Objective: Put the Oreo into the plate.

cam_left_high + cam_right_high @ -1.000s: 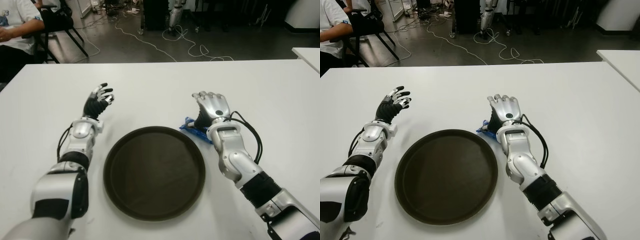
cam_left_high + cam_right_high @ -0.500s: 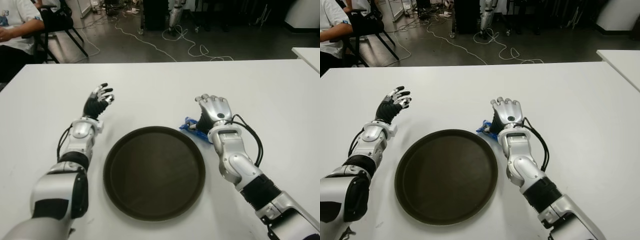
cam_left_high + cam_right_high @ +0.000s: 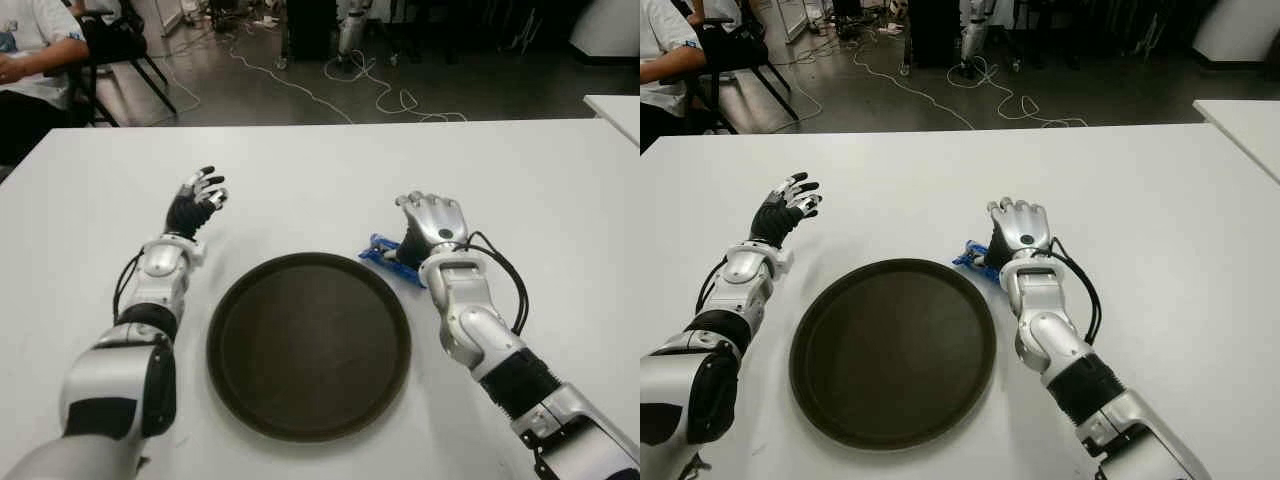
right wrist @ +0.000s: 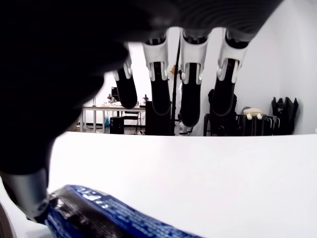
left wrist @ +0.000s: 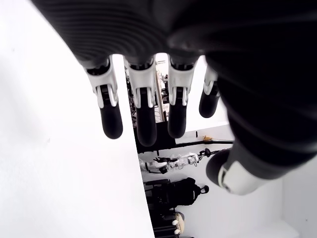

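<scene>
The Oreo is a blue packet (image 3: 384, 255) lying on the white table just past the right rim of the dark round plate (image 3: 308, 345). My right hand (image 3: 431, 218) hovers over the packet's right end and hides part of it. In the right wrist view the fingers (image 4: 190, 94) stretch out straight above the table, and the thumb tip touches the end of the blue packet (image 4: 114, 218); nothing is gripped. My left hand (image 3: 198, 194) shows left of the plate with its fingers spread and holding nothing.
A person sits on a chair (image 3: 110, 50) beyond the table's far left corner. Cables (image 3: 380, 98) lie on the floor behind the table. Another white table's corner (image 3: 615, 108) shows at the far right.
My right hand has shifted slightly to the right and toward me, uncovering a little more of the blue packet. The left hand has not moved.
</scene>
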